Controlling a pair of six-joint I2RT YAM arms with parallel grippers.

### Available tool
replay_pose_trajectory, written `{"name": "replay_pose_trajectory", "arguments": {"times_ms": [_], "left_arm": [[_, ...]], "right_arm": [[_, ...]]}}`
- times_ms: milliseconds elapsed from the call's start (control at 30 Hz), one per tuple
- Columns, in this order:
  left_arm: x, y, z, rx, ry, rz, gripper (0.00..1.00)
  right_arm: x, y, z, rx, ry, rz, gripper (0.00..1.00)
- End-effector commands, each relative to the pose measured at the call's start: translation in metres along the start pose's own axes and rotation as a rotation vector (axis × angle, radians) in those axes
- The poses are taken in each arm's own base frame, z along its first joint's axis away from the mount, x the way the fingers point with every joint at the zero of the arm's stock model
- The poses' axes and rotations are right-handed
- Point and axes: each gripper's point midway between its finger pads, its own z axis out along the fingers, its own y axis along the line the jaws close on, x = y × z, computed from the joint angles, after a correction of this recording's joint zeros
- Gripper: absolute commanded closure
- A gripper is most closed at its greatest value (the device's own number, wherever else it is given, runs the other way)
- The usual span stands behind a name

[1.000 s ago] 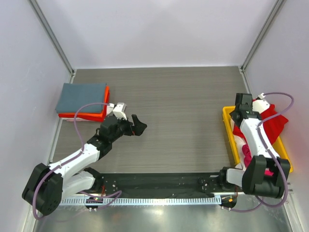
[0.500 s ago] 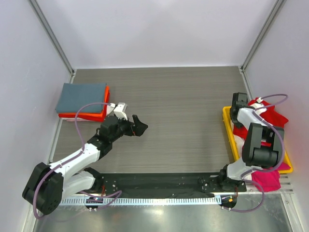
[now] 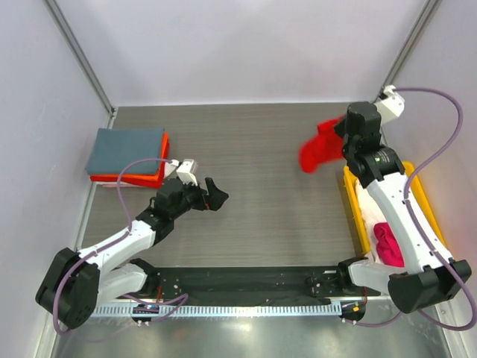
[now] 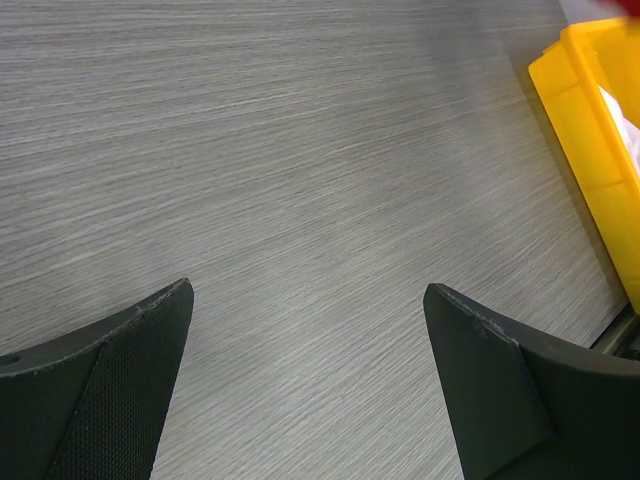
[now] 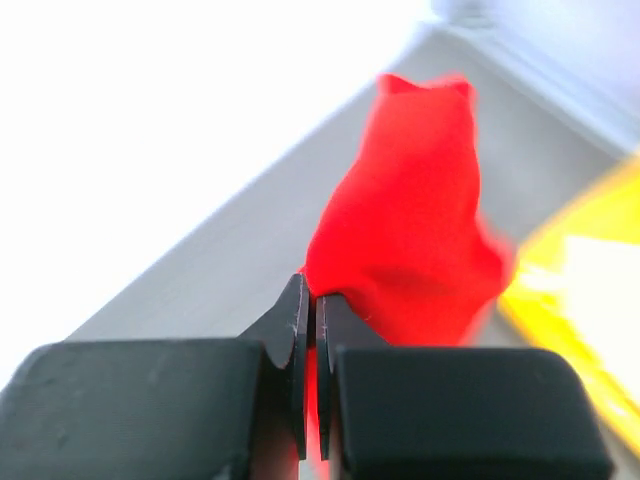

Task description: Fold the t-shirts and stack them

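While the red t-shirt [image 3: 319, 148] hangs bunched in the air over the far right of the table [image 3: 253, 142], just left of the yellow tray [image 3: 358, 220], I can see the right gripper [image 3: 344, 133] has it by an upper edge. My right wrist view confirms the grip: the jaws are pinched down to a sliver on a fold of red cloth, and the rest of the shirt billows out beyond the tips, blurred.

Inside the tray lie the magenta pink t-shirt [image 3: 387, 242], crumpled toward the near end, and the white t-shirt [image 4: 622, 112], which I glimpse against the tray wall from the left wrist camera.

At the far left of the table the slate grey-blue t-shirt [image 3: 125, 149] sits folded on top of the orange t-shirt [image 3: 145, 179], whose edge shows along the near and right sides.

The left gripper [image 3: 214, 195] hovers over bare tabletop near the middle, well apart from the stack, its fingers [image 4: 110, 380] spread wide with nothing between them.
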Motion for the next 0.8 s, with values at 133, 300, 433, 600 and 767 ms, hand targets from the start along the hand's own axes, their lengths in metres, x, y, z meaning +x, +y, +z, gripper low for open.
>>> {"name": "replay_pose_trajectory", "arguments": {"times_ms": [133, 300, 433, 600, 767], "left_arm": [[-0.019, -0.007, 0.001, 0.016, -0.054, 0.04, 0.03], [-0.029, -0.001, -0.01, -0.029, -0.112, 0.051, 0.03], [-0.034, 0.003, -0.017, -0.05, -0.15, 0.055, 0.02], [-0.031, 0.0, -0.012, -0.032, -0.136, 0.05, 0.02], [-0.019, -0.003, 0.001, -0.006, -0.064, 0.033, 0.03]], "right_arm": [[-0.057, 0.135, -0.1, -0.589, 0.043, 0.068, 0.99], [-0.014, 0.122, -0.113, -0.659, 0.166, 0.04, 0.62], [0.076, 0.067, -0.1, -0.605, 0.325, -0.115, 0.06], [0.115, 0.031, -0.098, -0.577, 0.378, -0.211, 0.24], [0.162, 0.01, -0.091, -0.542, 0.526, -0.345, 0.32]]}}
